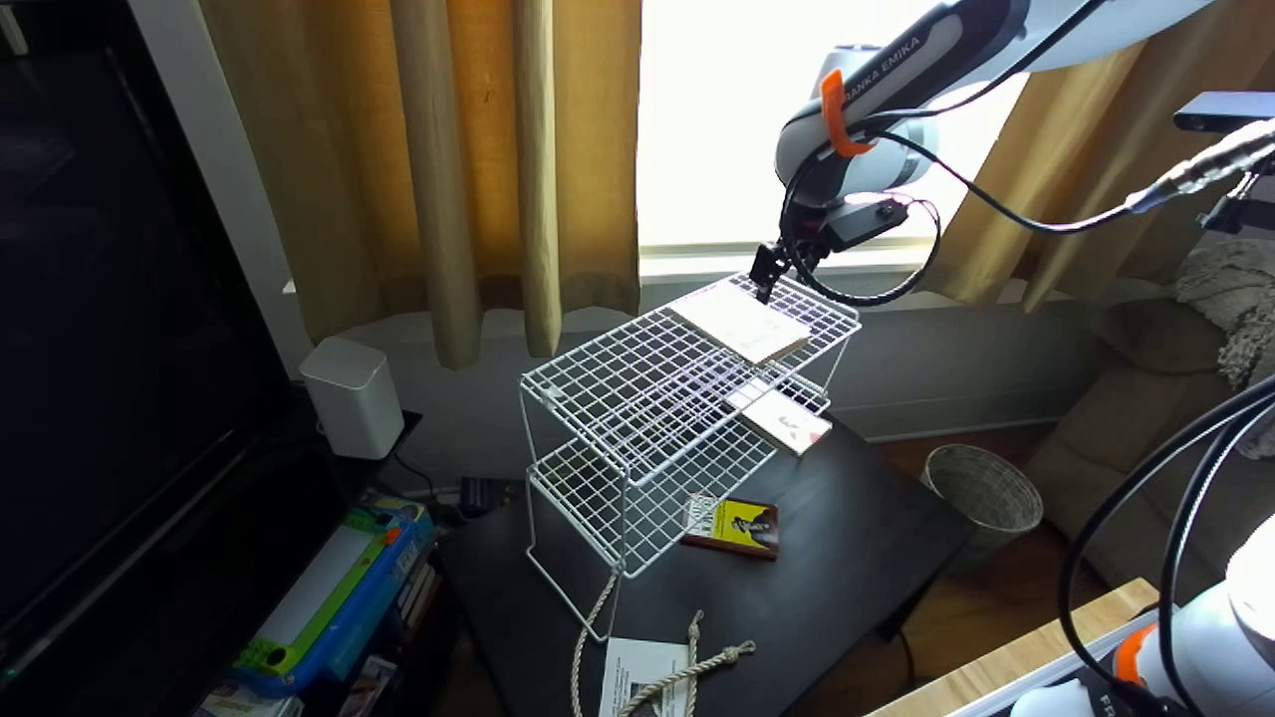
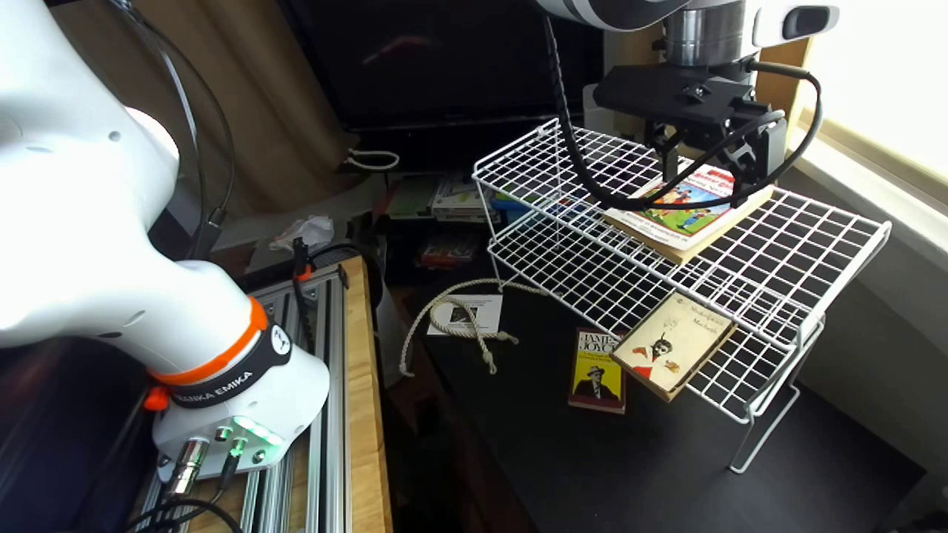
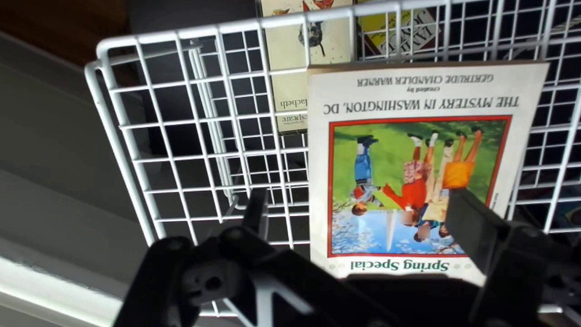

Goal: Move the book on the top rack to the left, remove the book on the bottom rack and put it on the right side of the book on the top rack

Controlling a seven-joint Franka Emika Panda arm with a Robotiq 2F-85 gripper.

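One gripper [image 3: 357, 193], jaws spread, hangs by the book on the top rack [image 3: 408, 168]: long axis twelve-to-six in the wrist view, print inverted, legible, the book on the bottom rack [image 3: 288, 50] at twelve o'clock; in an exterior view the upper cover [image 1: 742, 321] looks near-white.

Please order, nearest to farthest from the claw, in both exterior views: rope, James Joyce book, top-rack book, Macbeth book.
1. Top-rack book: right by the claw.
2. Macbeth book: on the bottom rack.
3. James Joyce book: on the table.
4. Rope: farther along the table.
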